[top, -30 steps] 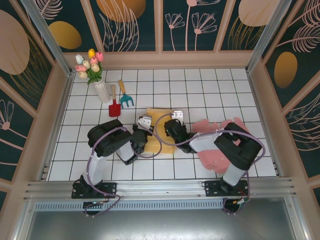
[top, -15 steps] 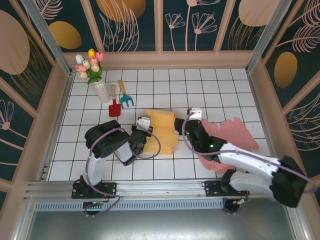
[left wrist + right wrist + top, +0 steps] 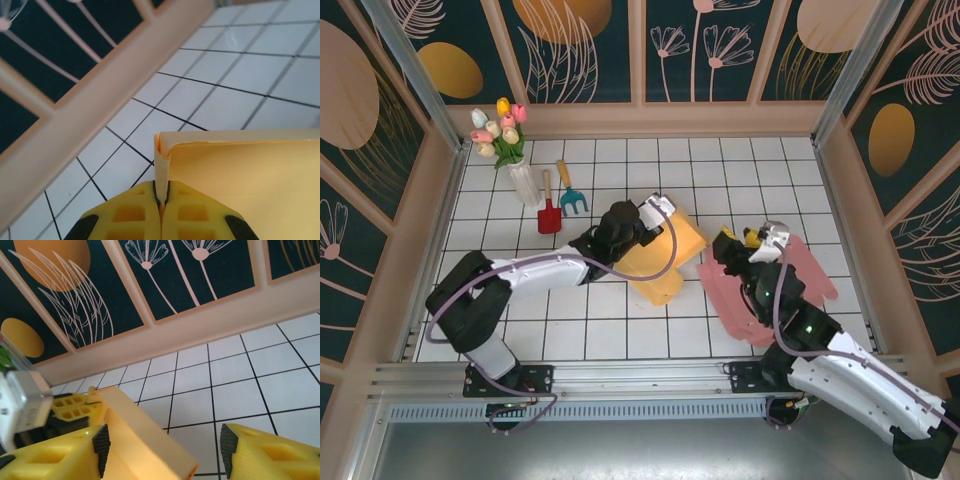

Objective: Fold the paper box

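Overhead, white tiles (image 3: pixel 720 170), floral walls (image 3: pixel 700 50) — left hand (image 3: pixel 161 192) pinches the yellow box (image 3: pixel 250 175), right hand (image 3: pixel 165 447) spread.

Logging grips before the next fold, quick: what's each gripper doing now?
Left gripper: shut on a wall of the yellow paper box.
Right gripper: open, holding nothing.

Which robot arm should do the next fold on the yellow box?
Probably the right. The right gripper is open and free, facing the yellow box, while the left gripper is shut on the box's edge, holding it.
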Tool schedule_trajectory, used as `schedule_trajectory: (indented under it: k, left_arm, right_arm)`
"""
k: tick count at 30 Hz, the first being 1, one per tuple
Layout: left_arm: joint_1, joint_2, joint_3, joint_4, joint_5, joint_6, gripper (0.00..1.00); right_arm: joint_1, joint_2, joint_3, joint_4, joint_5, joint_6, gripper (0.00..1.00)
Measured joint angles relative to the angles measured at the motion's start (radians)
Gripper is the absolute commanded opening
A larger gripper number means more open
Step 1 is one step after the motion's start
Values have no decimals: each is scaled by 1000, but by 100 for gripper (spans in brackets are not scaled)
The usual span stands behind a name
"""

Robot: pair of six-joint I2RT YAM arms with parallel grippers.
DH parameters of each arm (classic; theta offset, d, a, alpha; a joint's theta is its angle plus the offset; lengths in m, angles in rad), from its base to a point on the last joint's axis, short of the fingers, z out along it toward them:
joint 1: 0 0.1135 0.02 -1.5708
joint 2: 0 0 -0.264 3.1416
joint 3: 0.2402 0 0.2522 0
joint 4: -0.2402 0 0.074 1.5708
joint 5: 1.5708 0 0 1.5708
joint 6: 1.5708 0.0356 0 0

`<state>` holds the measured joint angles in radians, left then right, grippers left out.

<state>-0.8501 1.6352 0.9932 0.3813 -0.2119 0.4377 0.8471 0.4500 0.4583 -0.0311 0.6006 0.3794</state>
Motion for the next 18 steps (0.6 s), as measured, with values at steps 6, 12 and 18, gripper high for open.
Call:
schedule_trajectory:
  k: [6,12,18]
  left_arm:
    - [-3,-48,122,-467,48,251,0]
    - [-3,-11,229,-745,74,401,0]
    - [-3,132,241,-788,53,473,0]
  right_arm:
    - [-9,-220,-32,-11,1,1,68]
    - [-11,-346,-72,-3,8,13,69]
    - [-11,-337,-82,-3,9,19,69]
